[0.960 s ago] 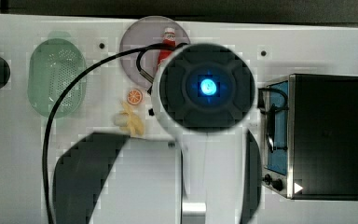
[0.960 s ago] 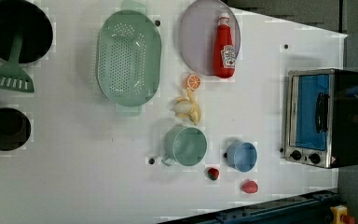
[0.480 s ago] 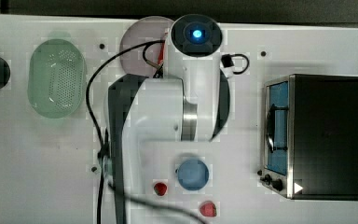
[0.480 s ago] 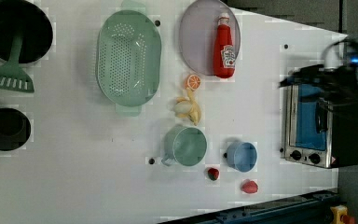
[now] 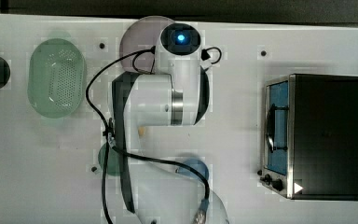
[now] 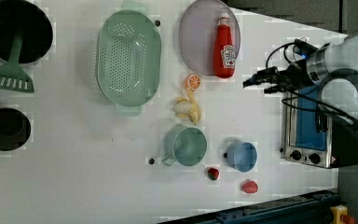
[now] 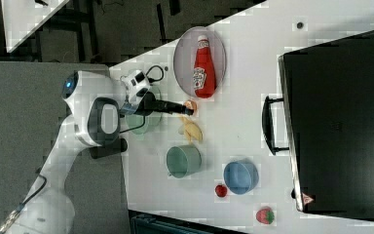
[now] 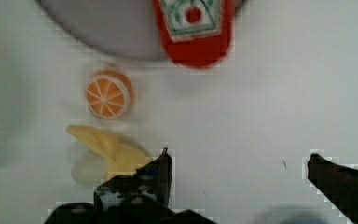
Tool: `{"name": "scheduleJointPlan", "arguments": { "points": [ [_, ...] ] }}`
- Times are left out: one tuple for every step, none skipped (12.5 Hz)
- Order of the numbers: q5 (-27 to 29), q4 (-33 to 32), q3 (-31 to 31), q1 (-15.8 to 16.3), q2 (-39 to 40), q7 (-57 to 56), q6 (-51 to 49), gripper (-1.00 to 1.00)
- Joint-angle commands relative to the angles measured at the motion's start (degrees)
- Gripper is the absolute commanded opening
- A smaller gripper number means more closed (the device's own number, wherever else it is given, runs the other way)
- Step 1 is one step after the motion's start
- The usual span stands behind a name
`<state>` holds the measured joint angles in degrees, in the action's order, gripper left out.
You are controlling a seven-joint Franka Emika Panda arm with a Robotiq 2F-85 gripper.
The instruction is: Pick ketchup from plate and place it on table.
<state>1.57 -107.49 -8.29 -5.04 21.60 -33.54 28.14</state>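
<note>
The ketchup (image 6: 224, 49) lies flat on the lilac-grey plate (image 6: 196, 41), cap end pointing away from the gripper (image 6: 256, 84), which hangs with its fingers spread wide and nothing between them, just off the bottle's base end. The bottle looks like a light, stiff plastic toy with a smooth, likely slippery skin; a pinch across its labelled middle seems the safest hold. Compared with half a second ago, the arm has swung in from beside the toaster oven (image 6: 313, 135) toward the plate; the bottle has not moved.
</note>
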Motion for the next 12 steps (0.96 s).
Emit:
{"name": "scheduleJointPlan", "arguments": {
  "points": [
    [-0.4, 3.1, -0.3, 0.6, 2.4, -6.9, 3.7, 1.00],
    [-0.7, 3.8, -0.3, 0.7, 4.2, -6.9, 5.0, 1.00],
    [-1.1, 4.5, -0.3, 0.8, 5.8, -6.9, 6.6, 1.00],
    [-1.2, 5.1, -0.3, 0.8, 7.4, -6.9, 8.5, 1.00],
    [-1.3, 5.7, -0.3, 1.0, 9.0, -6.9, 10.3, 1.00],
    [-1.7, 6.3, -0.3, 1.0, 10.4, -6.9, 12.1, 1.00],
    [-2.5, 7.1, -0.2, 1.1, 11.8, -6.9, 14.0, 1.00],
    [-3.9, 7.8, -0.2, 1.1, 13.2, -6.9, 15.6, 1.00],
    [-5.2, 8.5, -0.1, 1.1, 14.6, -6.9, 16.9, 1.00],
    [-5.9, 9.0, -0.1, 1.1, 15.9, -6.9, 18.2, 1.00],
    [-5.9, 9.4, -0.1, 1.1, 17.0, -6.9, 19.5, 1.00],
    [-5.9, 9.7, -0.1, 1.1, 18.1, -6.9, 20.5, 1.00]
  ]
}}
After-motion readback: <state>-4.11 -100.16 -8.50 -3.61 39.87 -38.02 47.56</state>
